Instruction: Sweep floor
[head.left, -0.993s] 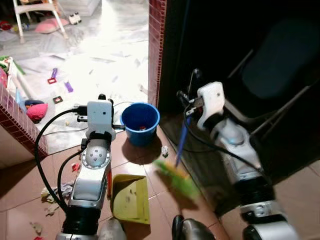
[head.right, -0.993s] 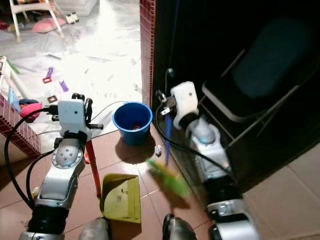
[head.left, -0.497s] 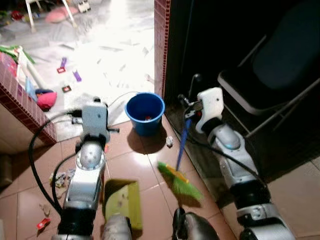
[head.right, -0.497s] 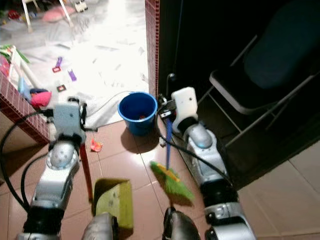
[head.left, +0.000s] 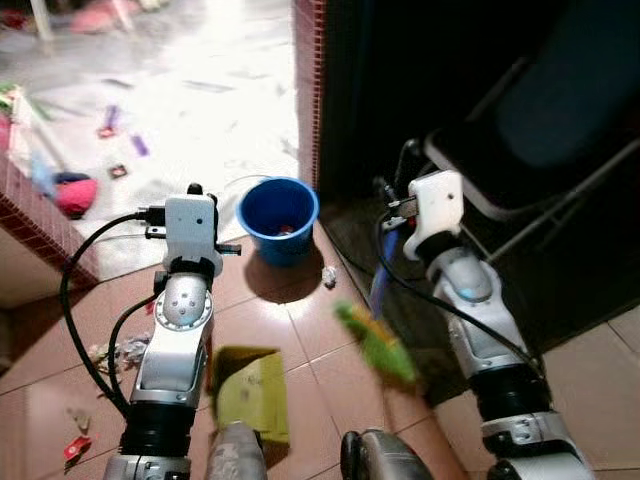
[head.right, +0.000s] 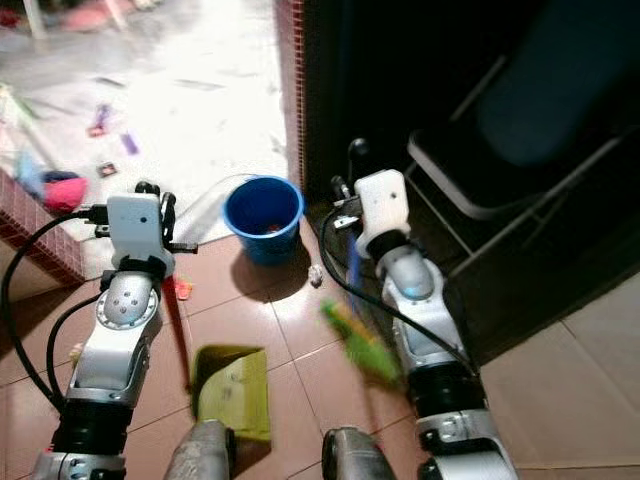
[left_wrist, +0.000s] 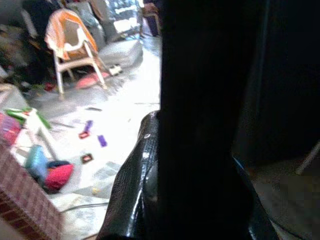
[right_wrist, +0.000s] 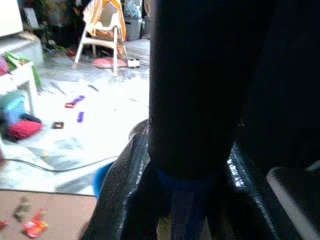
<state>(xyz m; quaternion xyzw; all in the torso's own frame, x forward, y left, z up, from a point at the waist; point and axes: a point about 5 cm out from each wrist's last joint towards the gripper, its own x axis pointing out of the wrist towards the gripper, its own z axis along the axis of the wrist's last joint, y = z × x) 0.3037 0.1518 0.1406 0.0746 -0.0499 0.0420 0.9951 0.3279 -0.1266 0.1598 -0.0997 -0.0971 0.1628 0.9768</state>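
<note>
The right gripper (head.left: 392, 222) is closed on the blue handle of a broom (head.left: 380, 283); in the right wrist view the black fingers (right_wrist: 125, 185) clasp that handle on both sides. The broom's green bristle head (head.left: 377, 343) sits low over the red tile floor (head.left: 300, 340), blurred, so whether it touches the tiles cannot be told.

The left gripper (head.left: 190, 200) is raised at the left side of the tiled area. A thin red rod (head.right: 180, 335) runs down from beneath it to a yellow-green dustpan (head.left: 250, 392), which lies on the tiles near the robot's feet. In the left wrist view a dark upright shape blocks the fingers, so the grip appears closed, though this is not certain.

A blue bucket (head.left: 278, 217) stands on the tiles at the foot of the brick pillar (head.left: 307, 90), between the two arms. A crumpled white scrap (head.left: 329, 276) lies just beside the bucket, toward the broom. More litter (head.left: 108, 352) is scattered on the tiles left of the left arm, with a red scrap (head.left: 76, 447) nearer the lower left corner. A folding chair (head.left: 540, 130) stands in the dark area at right.
</note>
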